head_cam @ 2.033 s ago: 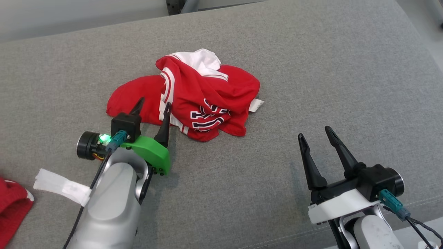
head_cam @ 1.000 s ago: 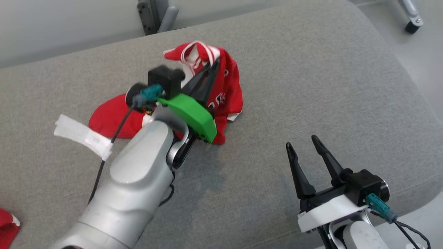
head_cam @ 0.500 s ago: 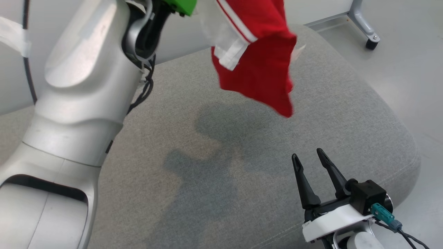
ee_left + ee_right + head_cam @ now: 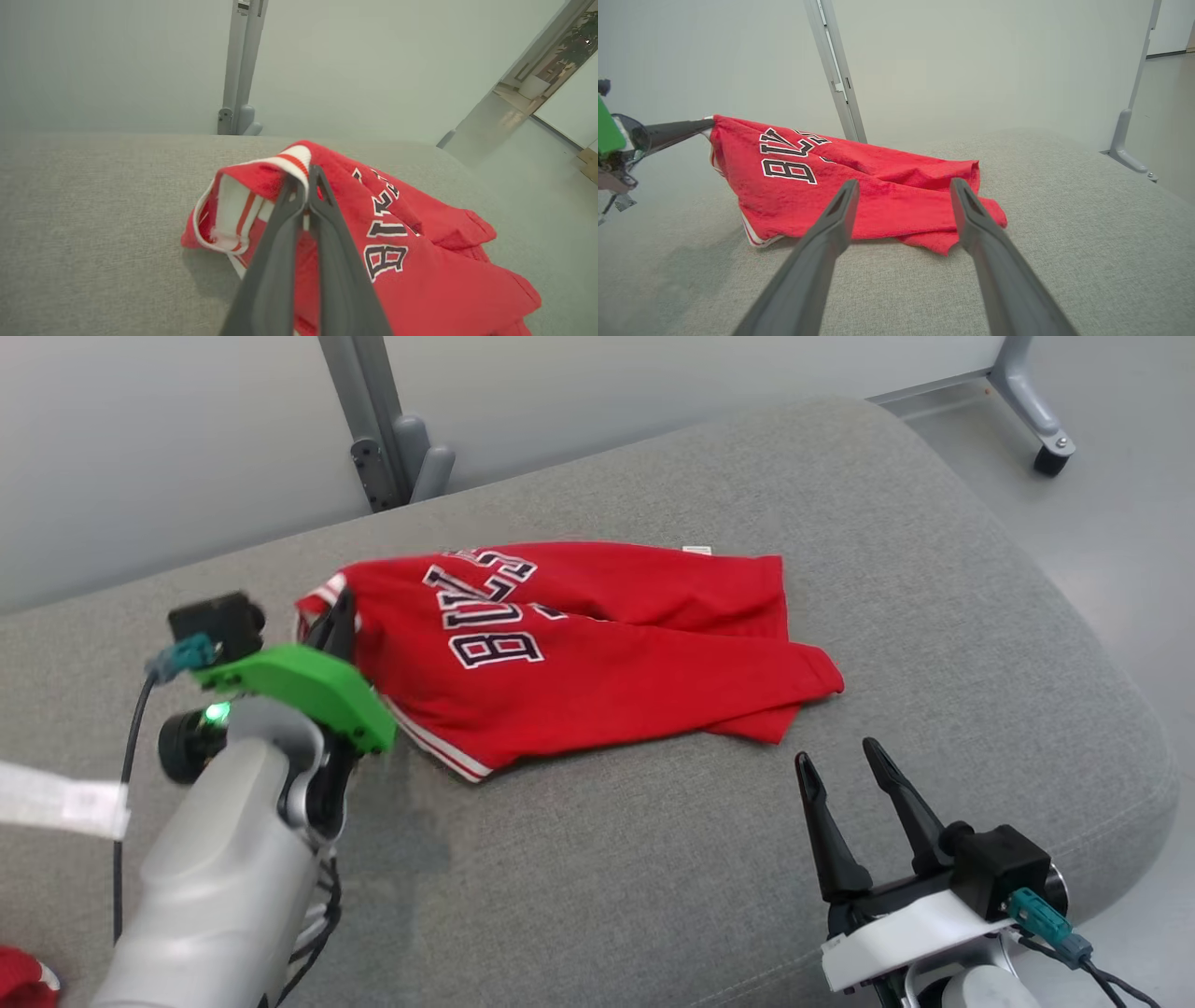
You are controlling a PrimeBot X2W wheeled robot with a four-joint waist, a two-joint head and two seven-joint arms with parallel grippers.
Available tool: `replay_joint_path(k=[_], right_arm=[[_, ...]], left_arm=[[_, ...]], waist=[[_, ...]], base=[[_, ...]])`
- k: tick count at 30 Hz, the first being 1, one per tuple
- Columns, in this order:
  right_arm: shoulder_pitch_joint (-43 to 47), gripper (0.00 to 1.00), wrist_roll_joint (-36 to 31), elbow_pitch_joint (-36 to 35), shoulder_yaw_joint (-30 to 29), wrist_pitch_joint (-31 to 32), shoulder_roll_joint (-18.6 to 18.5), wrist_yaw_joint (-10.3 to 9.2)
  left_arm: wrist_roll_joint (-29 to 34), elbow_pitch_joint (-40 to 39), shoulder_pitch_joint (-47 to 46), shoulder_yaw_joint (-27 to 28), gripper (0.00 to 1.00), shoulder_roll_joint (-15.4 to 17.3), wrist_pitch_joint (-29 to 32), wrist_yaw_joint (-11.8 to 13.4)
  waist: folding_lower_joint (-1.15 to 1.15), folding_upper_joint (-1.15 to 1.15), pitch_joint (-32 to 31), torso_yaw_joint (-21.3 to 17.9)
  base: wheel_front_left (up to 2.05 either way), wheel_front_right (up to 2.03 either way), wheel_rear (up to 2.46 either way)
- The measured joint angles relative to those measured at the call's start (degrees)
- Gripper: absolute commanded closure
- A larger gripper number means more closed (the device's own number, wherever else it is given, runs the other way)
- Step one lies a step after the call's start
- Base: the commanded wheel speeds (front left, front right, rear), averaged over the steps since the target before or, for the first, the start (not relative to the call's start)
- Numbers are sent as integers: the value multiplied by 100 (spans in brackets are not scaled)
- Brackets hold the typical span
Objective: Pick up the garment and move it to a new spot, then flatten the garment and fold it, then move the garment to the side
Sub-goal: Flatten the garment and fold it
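Nearly flat, the garment [image 4: 597,653] lies on the cushion [image 4: 980,616], its striped edge pinched in the left gripper [image 4: 338,616], arm low at near left. The right gripper [image 4: 837,754] hovers near its front edge, jaws wide.

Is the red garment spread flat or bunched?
Mostly spread, not flat. The red garment lies stretched along the grey cushion, but layers overlap at one end, and the shut left gripper holds its striped edge raised.
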Motion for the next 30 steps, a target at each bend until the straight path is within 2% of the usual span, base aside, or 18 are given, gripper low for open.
replay_joint_path(k=[6, 11, 12, 13, 14, 19, 24, 30], right_arm=[[-55, 0, -60, -5, -23, 0, -1, 0], [-77, 0, -116, -13, -26, 0, -1, 0], [-77, 0, -133, -7, -19, 0, -1, 0], [-77, 0, -135, 2, -12, 0, 0, 0], [-78, 0, -142, 10, -8, 0, 1, 0], [-140, 0, -176, 82, 85, 0, 4, 0], [-213, 0, -210, 191, 104, 0, -8, 0], [-180, 0, -209, 231, 69, 0, -85, 0]], left_arm=[[47, 389, 694, 196, 100, 350, -565, 145], [394, 226, 935, 378, 100, 713, -679, 200], [521, 21, 964, 506, 78, 769, -686, 218], [571, -227, 991, 706, 34, 795, -698, 215], [631, -453, 1042, 921, 0, 794, -704, 224], [1321, -1451, 1690, 1708, 0, 641, -704, 296], [2226, -2479, 2473, 2226, 0, 242, -713, 279], [2642, -2686, 3504, 2403, 0, -393, -713, 90]], waist=[[0, 0, 153, 183], [0, 0, 228, 354], [0, 0, 239, 393], [0, 0, 251, 433], [0, 0, 261, 473], [0, 0, 291, 661], [0, 0, 279, 858], [0, 0, 190, 1102]], base=[[0, 0, 0], [0, 0, 0], [0, 0, 0], [0, 0, 0], [0, 0, 0], [0, 0, 0], [0, 0, 0], [0, 0, 0]])
